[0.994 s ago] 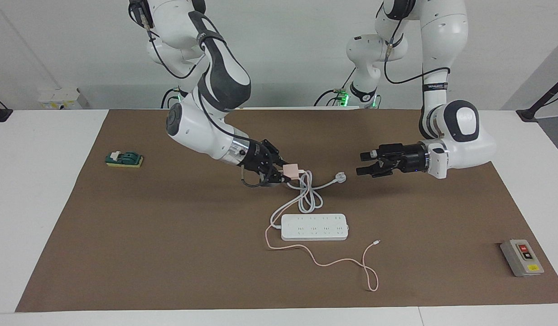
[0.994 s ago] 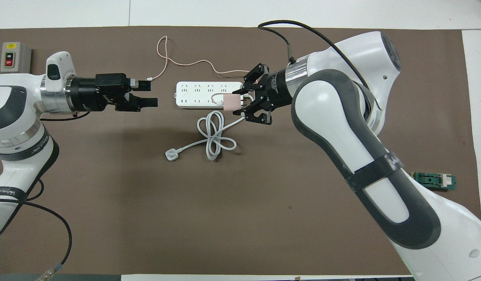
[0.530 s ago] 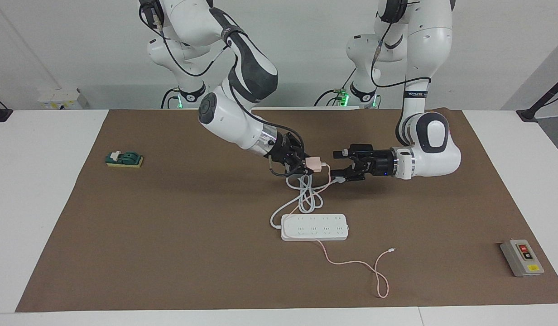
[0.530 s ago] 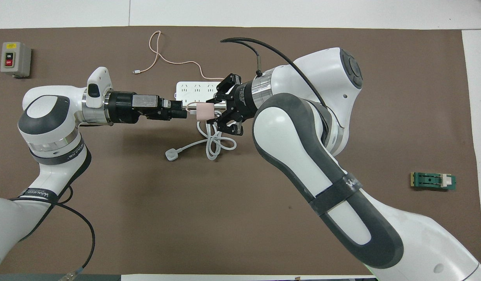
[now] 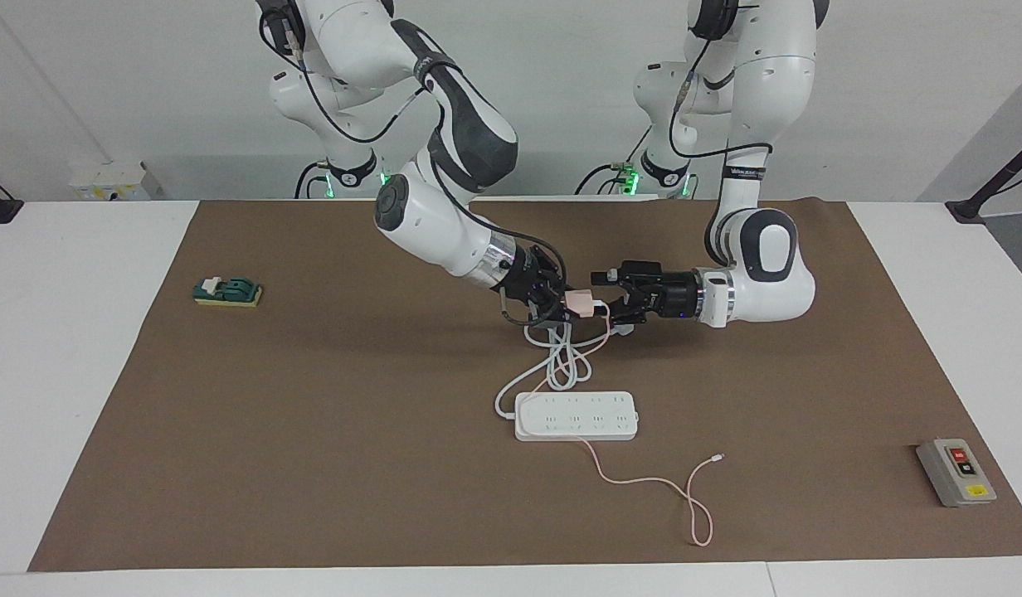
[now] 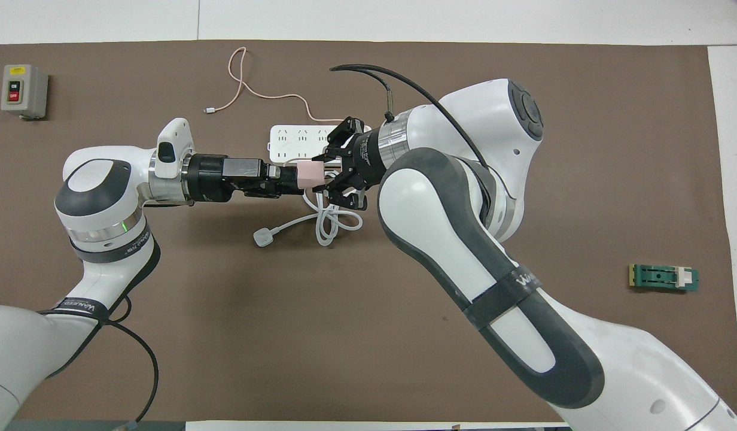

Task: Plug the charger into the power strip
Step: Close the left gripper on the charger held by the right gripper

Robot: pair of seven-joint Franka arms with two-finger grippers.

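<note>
The pale-pink charger point(image 5: 579, 303) point(image 6: 310, 175) hangs in the air over the coiled white cord, with my right gripper point(image 5: 565, 303) point(image 6: 326, 175) shut on it. My left gripper point(image 5: 604, 298) point(image 6: 292, 179) is open, one finger on each side of the charger's free end; whether it touches I cannot tell. The charger's thin pink cable point(image 5: 652, 481) point(image 6: 255, 96) trails down over the power strip and onto the mat. The white power strip point(image 5: 576, 415) point(image 6: 291, 139) lies flat on the mat, farther from the robots than both grippers and partly covered by them in the overhead view.
The strip's thick white cord point(image 5: 561, 365) point(image 6: 329, 218) lies looped under the grippers, its white plug point(image 6: 262, 236) beside it. A grey switch box point(image 5: 955, 471) point(image 6: 23, 91) sits toward the left arm's end, a green block point(image 5: 226, 291) point(image 6: 663, 277) toward the right arm's end.
Both arms have swung toward each other over the cord. The right gripper carried the charger along, dragging its cable, and the open left gripper has closed in on the charger's free end.
</note>
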